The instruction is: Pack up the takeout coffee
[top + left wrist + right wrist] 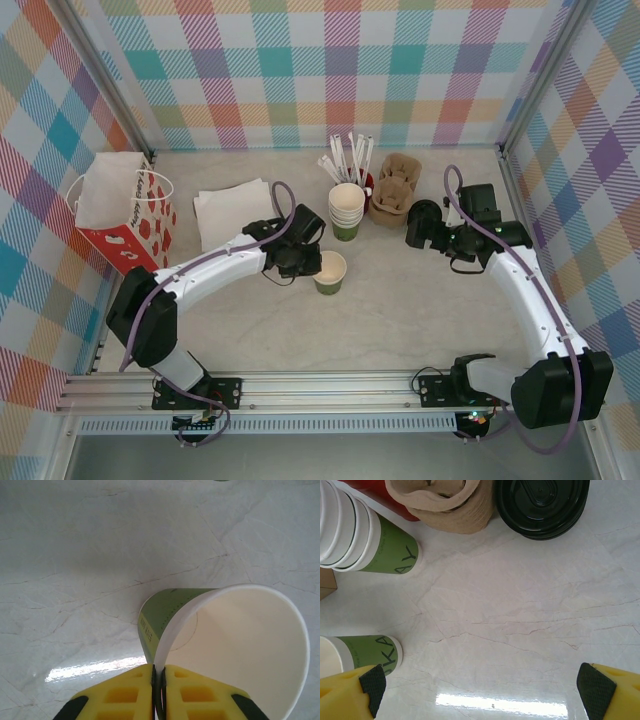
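Marbled white tabletop [400, 310], plaid walls around. From above, the paper cup [330, 271] stands mid-table, the left gripper [306, 261] at its left rim. A light nip seems wise, lest the thin wall buckle. That arm reaches low from the near left. Left wrist: yellow fingers [125, 695] pinch the rim. Right wrist: right gripper [480, 687] spread wide, empty.

The cup [235, 645] is matt paper, the tabletop [100, 555] glossy and marbled, the black lids [540, 505] shiny plastic
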`<action>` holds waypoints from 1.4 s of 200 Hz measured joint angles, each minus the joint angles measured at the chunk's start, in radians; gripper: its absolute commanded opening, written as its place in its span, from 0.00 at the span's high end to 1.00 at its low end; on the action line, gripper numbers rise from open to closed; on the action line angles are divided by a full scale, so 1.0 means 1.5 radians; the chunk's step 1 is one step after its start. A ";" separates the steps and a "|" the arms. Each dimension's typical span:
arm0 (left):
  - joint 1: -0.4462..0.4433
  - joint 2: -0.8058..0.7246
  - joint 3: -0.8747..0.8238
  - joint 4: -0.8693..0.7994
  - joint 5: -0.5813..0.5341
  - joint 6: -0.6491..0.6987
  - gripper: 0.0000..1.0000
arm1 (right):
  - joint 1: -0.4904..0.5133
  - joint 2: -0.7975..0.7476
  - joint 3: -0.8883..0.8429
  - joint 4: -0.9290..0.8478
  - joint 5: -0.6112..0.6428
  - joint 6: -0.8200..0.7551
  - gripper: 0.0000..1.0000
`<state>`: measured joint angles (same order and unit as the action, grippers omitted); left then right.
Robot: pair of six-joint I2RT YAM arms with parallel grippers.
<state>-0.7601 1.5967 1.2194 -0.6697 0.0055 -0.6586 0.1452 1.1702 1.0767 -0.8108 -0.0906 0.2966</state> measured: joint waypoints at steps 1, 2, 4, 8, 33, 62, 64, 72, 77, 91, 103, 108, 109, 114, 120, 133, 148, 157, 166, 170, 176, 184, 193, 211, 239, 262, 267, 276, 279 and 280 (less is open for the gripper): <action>0.000 0.000 0.000 0.000 0.000 -0.001 0.83 | 0.000 0.000 0.000 0.000 0.000 0.000 0.00; 0.000 0.000 0.000 0.000 0.000 -0.001 0.83 | 0.000 0.000 0.000 0.000 0.001 0.000 0.00; -0.001 0.000 0.000 -0.001 0.000 -0.002 0.82 | 0.000 0.000 0.000 0.000 0.001 0.000 0.00; -0.001 0.000 0.000 -0.001 0.000 -0.002 0.80 | 0.000 0.000 0.000 0.000 0.002 0.000 0.00; -0.002 0.000 0.000 -0.001 -0.003 -0.003 0.70 | 0.000 0.000 0.000 -0.005 0.014 -0.006 0.00; -0.003 -0.006 0.001 -0.008 -0.020 -0.001 0.51 | -0.003 0.004 0.002 -0.020 0.044 -0.019 0.00; -0.003 -0.006 0.001 -0.009 -0.021 -0.003 0.50 | -0.003 0.005 0.003 -0.021 0.045 -0.019 0.00; -0.003 -0.011 0.004 -0.012 -0.026 -0.001 0.45 | -0.007 0.010 0.006 -0.023 0.051 -0.024 0.00; -0.003 -0.016 0.007 -0.016 -0.031 -0.002 0.41 | -0.010 0.016 0.009 -0.024 0.053 -0.028 0.00; -0.003 -0.032 0.019 -0.025 -0.044 0.001 0.34 | -0.022 0.034 0.021 -0.029 0.060 -0.040 0.00; -0.003 -0.049 0.032 -0.028 -0.056 0.007 0.29 | -0.033 0.055 0.035 -0.032 0.066 -0.053 0.01; -0.003 -0.057 0.037 -0.028 -0.063 0.010 0.27 | -0.036 0.066 0.043 -0.032 0.070 -0.059 0.02; -0.003 -0.060 0.037 -0.029 -0.065 0.010 0.26 | -0.037 0.068 0.045 -0.032 0.071 -0.062 0.03; -0.003 -0.067 0.041 -0.029 -0.070 0.011 0.25 | -0.041 0.080 0.054 -0.032 0.075 -0.068 0.05; -0.003 -0.079 0.046 -0.029 -0.080 0.014 0.23 | -0.045 0.093 0.063 -0.031 0.079 -0.074 0.07; -0.003 -0.102 0.052 -0.030 -0.100 0.016 0.21 | -0.051 0.124 0.084 -0.030 0.090 -0.090 0.12; -0.003 -0.129 0.054 -0.038 -0.126 0.019 0.19 | -0.061 0.165 0.112 -0.028 0.096 -0.108 0.17; -0.003 -0.141 0.054 -0.043 -0.140 0.018 0.17 | -0.068 0.192 0.129 -0.026 0.099 -0.116 0.20; -0.003 -0.150 0.054 -0.046 -0.152 0.019 0.16 | -0.074 0.220 0.149 -0.024 0.104 -0.122 0.23; -0.003 -0.155 0.054 -0.048 -0.159 0.019 0.16 | -0.076 0.234 0.158 -0.023 0.106 -0.126 0.23; -0.003 -0.160 0.054 -0.050 -0.166 0.019 0.15 | -0.078 0.255 0.171 -0.019 0.109 -0.132 0.25; -0.003 -0.166 0.054 -0.054 -0.176 0.018 0.14 | -0.080 0.280 0.188 -0.017 0.112 -0.136 0.26; -0.003 -0.172 0.054 -0.058 -0.187 0.018 0.12 | -0.081 0.309 0.208 -0.013 0.117 -0.140 0.28; -0.003 -0.184 0.053 -0.059 -0.204 0.018 0.11 | -0.080 0.363 0.241 -0.007 0.123 -0.151 0.30; -0.003 -0.196 0.049 -0.059 -0.221 0.018 0.09 | -0.080 0.422 0.270 0.002 0.132 -0.159 0.34; -0.003 -0.197 0.044 -0.060 -0.227 0.018 0.08 | -0.080 0.457 0.285 0.006 0.143 -0.171 0.40; -0.003 -0.197 0.044 -0.062 -0.227 0.018 0.08 | -0.080 0.463 0.288 0.006 0.144 -0.171 0.41; -0.003 -0.197 0.044 -0.063 -0.227 0.018 0.08 | -0.080 0.475 0.294 0.008 0.148 -0.175 0.43; -0.003 -0.197 0.044 -0.063 -0.227 0.018 0.08 | -0.080 0.478 0.296 0.009 0.149 -0.174 0.44; -0.003 -0.197 0.044 -0.063 -0.227 0.018 0.08 | -0.080 0.479 0.297 0.010 0.149 -0.174 0.44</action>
<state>-0.7647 1.3018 1.2854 -0.7647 -0.3351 -0.6312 0.0246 1.8889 1.5219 -0.7959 0.1329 0.0349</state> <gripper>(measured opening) 0.916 0.581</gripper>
